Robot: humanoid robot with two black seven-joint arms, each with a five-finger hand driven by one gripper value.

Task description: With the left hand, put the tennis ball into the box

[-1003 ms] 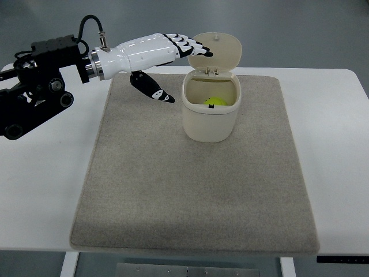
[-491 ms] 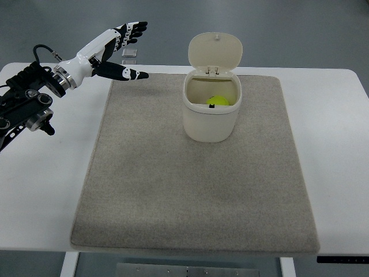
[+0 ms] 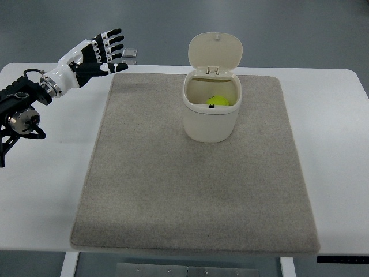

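The tennis ball (image 3: pixel 216 101) lies inside the box (image 3: pixel 211 121), low against its far wall, with the lid (image 3: pixel 215 51) standing open behind it. The main job therefore looks done. The left hand (image 3: pixel 92 55) hangs over the desk (image 3: pixel 46 173) near the mat's (image 3: pixel 190 190) far left corner, well apart from the box, its fingers (image 3: pixel 112 47) spread wide and holding nothing. Little seems left beyond pulling the arm clear; the lid is not closed.

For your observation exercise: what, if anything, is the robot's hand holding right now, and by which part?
Nothing. The left hand is open and empty, off to the left of the box; the tennis ball lies inside the box.
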